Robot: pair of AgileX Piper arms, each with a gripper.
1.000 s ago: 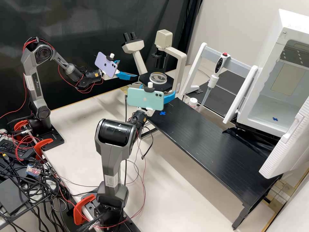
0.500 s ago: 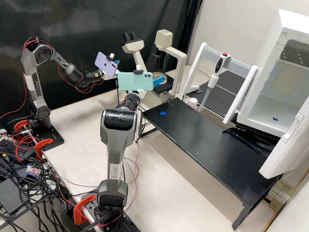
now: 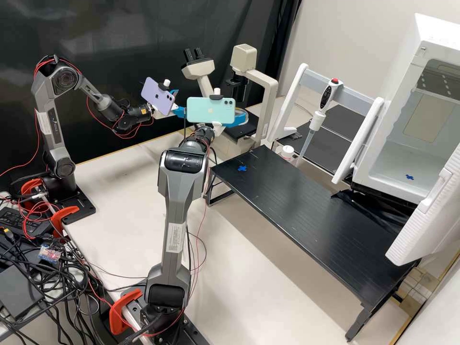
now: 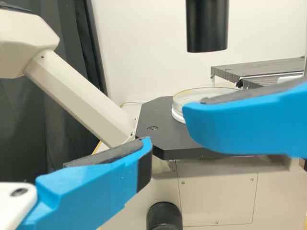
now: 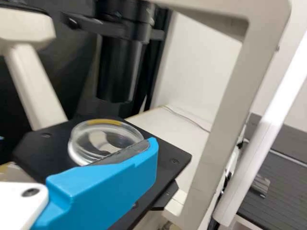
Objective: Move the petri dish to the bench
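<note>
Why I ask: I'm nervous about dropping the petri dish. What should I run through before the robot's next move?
1. Petri dish on the microscope stage: ok.
2. Dish sitting level there, not tipped: ok.
3. Left claw open: ok, its two fingers stand apart.
4. No obstacle overhead: not ok; a black tube hangs above the stage, so a straight, high lift could knock it.
5. Dish on the black bench: not ok, it isn't there yet.
6. Dish securely gripped: not ok, it isn't gripped yet.
</note>
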